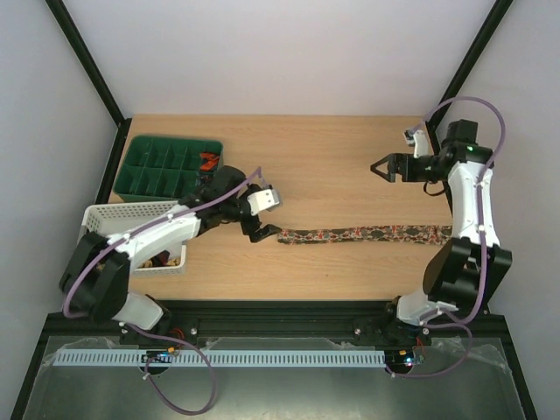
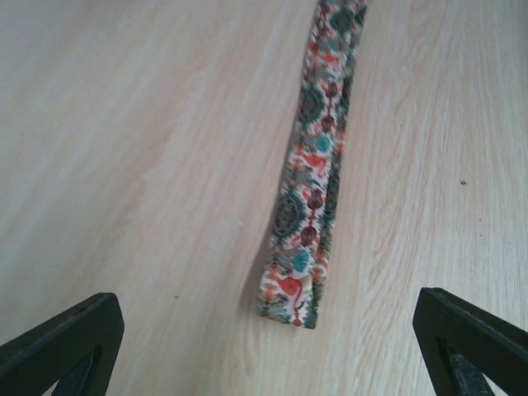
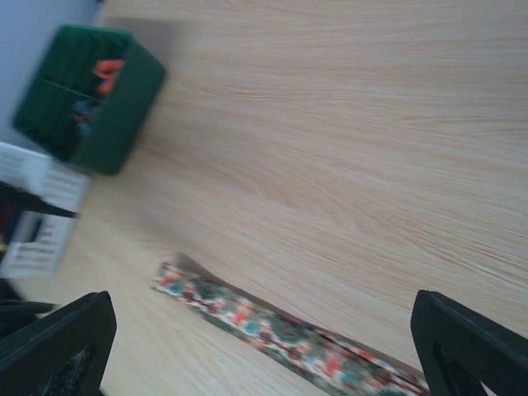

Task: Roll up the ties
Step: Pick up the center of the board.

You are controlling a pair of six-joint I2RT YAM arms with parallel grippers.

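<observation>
A dark floral-patterned tie (image 1: 367, 234) lies flat as a long strip across the middle of the wooden table. Its narrow left end shows in the left wrist view (image 2: 309, 214) and in the right wrist view (image 3: 272, 326). My left gripper (image 1: 262, 229) is open and empty, hovering just left of the tie's left end. My right gripper (image 1: 381, 168) is open and empty, raised above the table behind the tie's right part. An orange-red tie coil (image 1: 208, 161) sits in the green tray.
A green divided tray (image 1: 156, 166) stands at the back left, also in the right wrist view (image 3: 124, 107). A white slatted basket (image 1: 109, 219) sits in front of it under the left arm. Black frame posts rise at both back corners.
</observation>
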